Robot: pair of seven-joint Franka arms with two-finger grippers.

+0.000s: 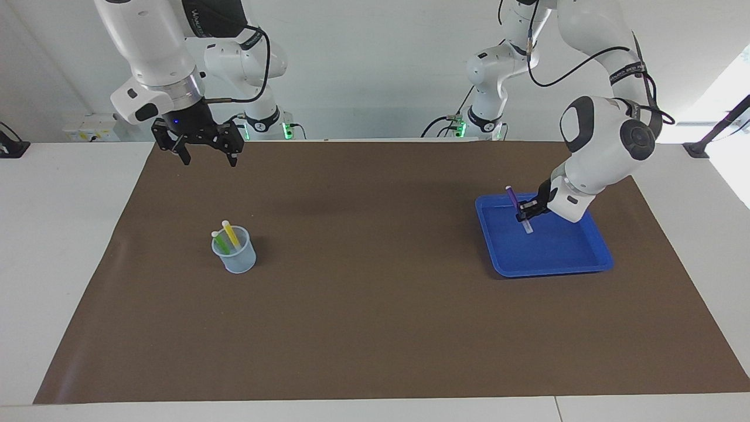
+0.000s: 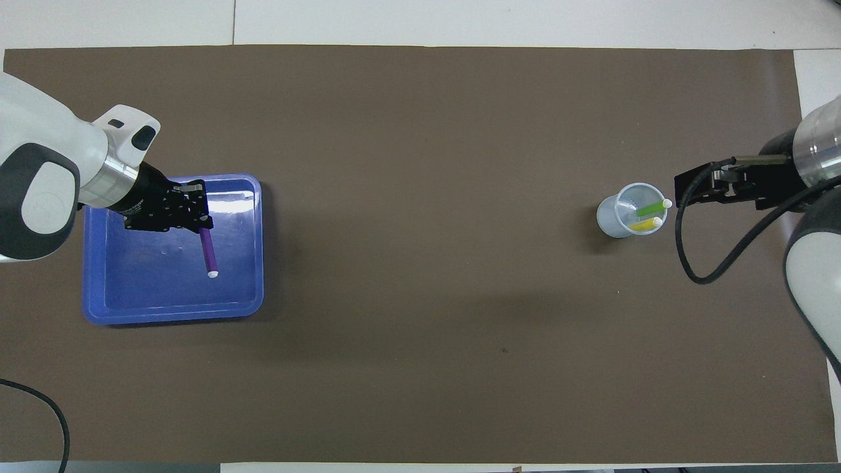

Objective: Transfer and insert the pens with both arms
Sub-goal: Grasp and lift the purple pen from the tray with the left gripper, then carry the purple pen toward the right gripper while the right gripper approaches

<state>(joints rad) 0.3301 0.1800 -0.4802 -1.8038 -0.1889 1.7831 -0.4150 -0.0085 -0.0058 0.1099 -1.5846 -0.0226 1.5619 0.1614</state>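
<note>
Left pincer [image 1: 525, 214] clamped on the purple pen [image 1: 514, 202], over the blue tray [image 1: 556, 266] at the left arm's end of the surface [image 1: 375, 328]; pen is tilted, slim purple barrel with pale whitish tip pointing down toward the tray floor. Right pincer [image 1: 208, 155] spread wide and empty, raised over the brown mat [image 1: 375, 293] at the right arm's end. Clear cup [image 1: 235, 253] stands on the mat there; the yellow pen [image 1: 231, 234] and green pen [image 1: 220, 242] lean in it, whitish ends up.
</note>
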